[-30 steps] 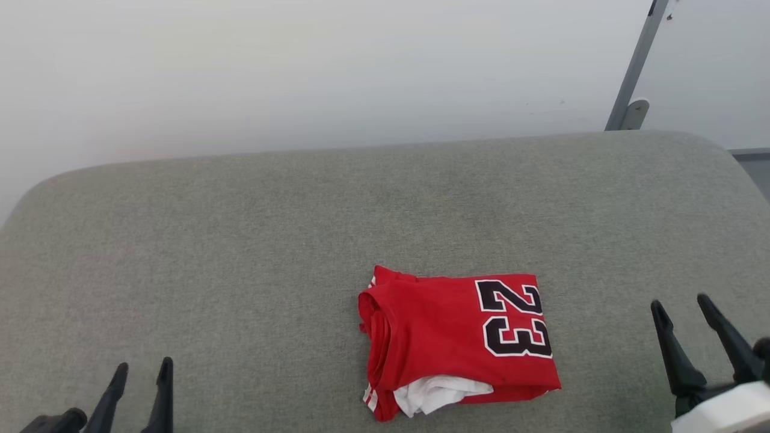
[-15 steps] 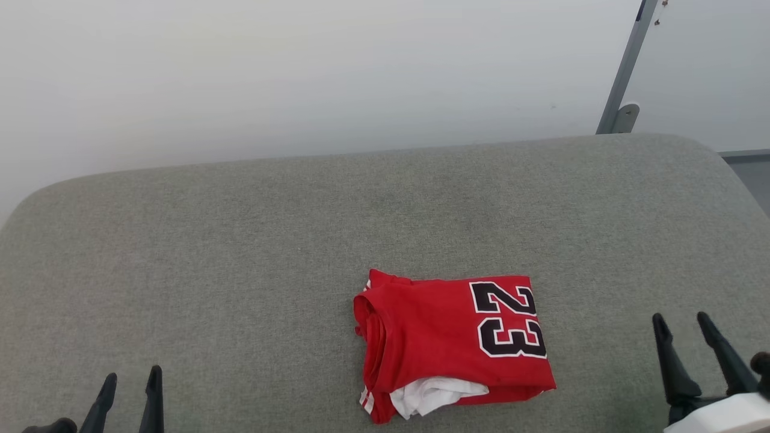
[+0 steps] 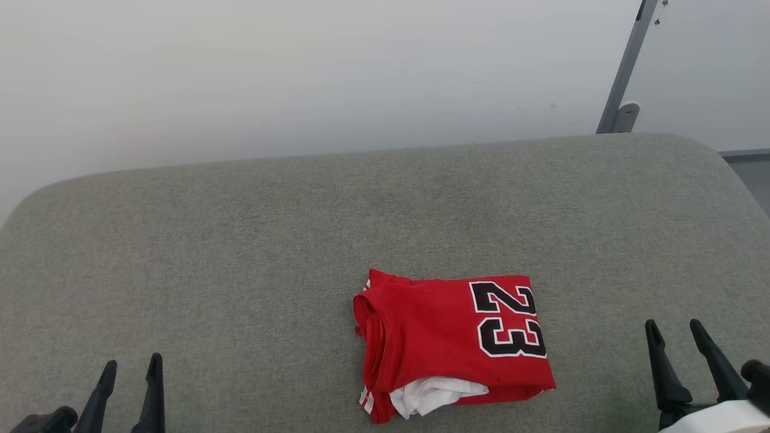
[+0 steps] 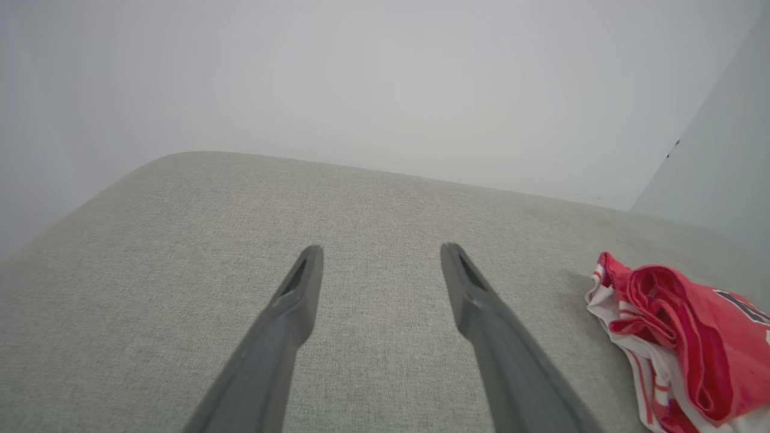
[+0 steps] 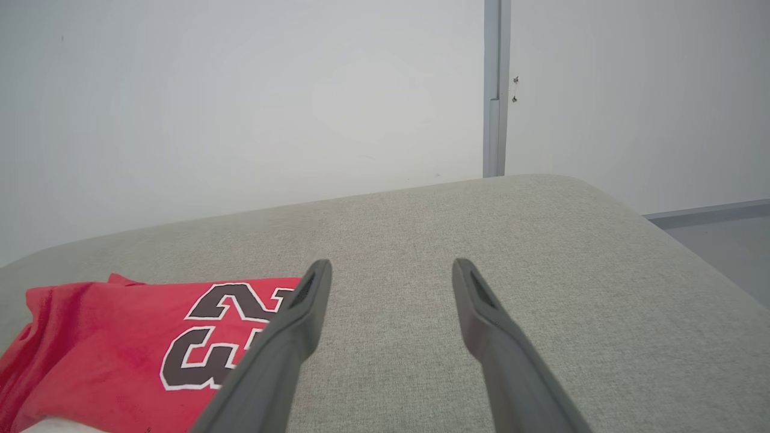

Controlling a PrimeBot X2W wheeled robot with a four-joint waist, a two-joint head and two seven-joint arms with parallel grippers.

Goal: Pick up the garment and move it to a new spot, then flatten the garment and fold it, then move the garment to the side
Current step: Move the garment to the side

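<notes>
Two hands stand open and empty over the near edge of the worktop (image 3: 240,252): the left hand (image 3: 133,361) at the lower left of the head view, the right hand (image 3: 672,325) at the lower right. Each has its dark fingers spread, with nothing between them.

The garment (image 3: 445,343) lies folded on the grey fabric between the hands, nearer to the right one and touching neither. In the head view it is a red packet with the black "23" (image 3: 510,320) on top at its right side. A bit of white cloth (image 3: 433,394) comes out from under its near edge.

The left wrist view gives the packet's left end. There the rolled red layers and the red-white striped trim (image 4: 646,373) lie to the right of the fingers, well apart from them. The right wrist view gives the number from low down. One finger crosses in front of it there, but the head view shows a plain gap between this hand and the garment.

A grey post (image 3: 625,66) stands against the pale wall (image 3: 301,72) behind the far right corner.
</notes>
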